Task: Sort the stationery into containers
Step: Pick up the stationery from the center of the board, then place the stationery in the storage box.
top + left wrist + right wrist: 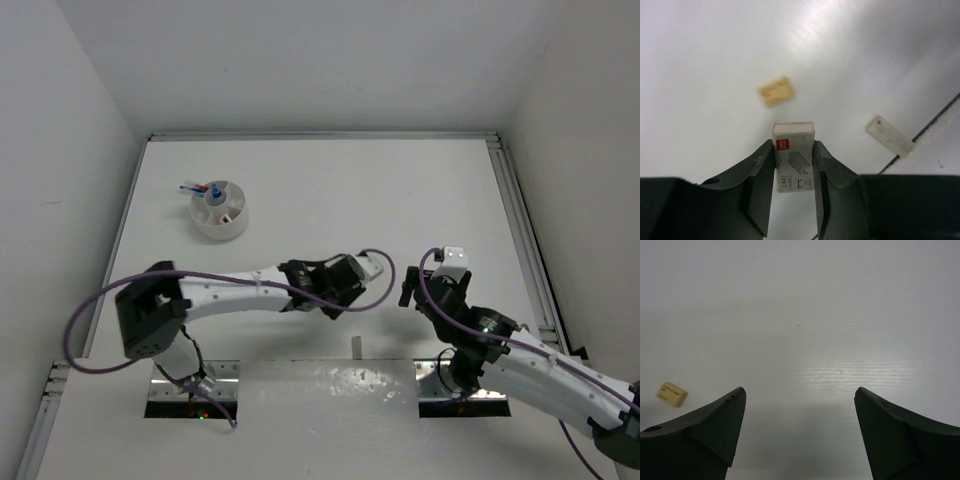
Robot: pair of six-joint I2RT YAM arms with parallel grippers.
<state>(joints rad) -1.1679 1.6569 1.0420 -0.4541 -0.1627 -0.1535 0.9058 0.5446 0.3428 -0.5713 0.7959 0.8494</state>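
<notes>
1. The left gripper [793,146] is clamped on a small white staple box [793,165]. Both fingers press its long sides, and the printed face is turned to the wrist camera.
2. The box's far end sticks out past the fingertips. It appears lifted off the table [330,190], though contact below cannot be told.
3. A tan block [776,91] lies flat on the table just beyond the held box, apart from it and blurred in the left wrist view.
4. A flat white strip [890,135] lies to the right of the box, near a dark seam at the table's edge.
5. The fingers of the right gripper [800,390] are spread wide with nothing between them, only bare table below.
6. In the right wrist view the tan block sits low on the left, outside the left finger and not touching it.
7. A round white tub [222,232] stands at the far left of the table, well apart from both grippers.
8. Inside the tub, red and blue pens [192,187] lean out over the far-left rim, and a blue-capped bottle [214,194] stands beside them. The other contents are too small to name.
9. From above, the left arm reaches across to the table's middle. The right gripper is just to its right, and the two are near each other but apart.
</notes>
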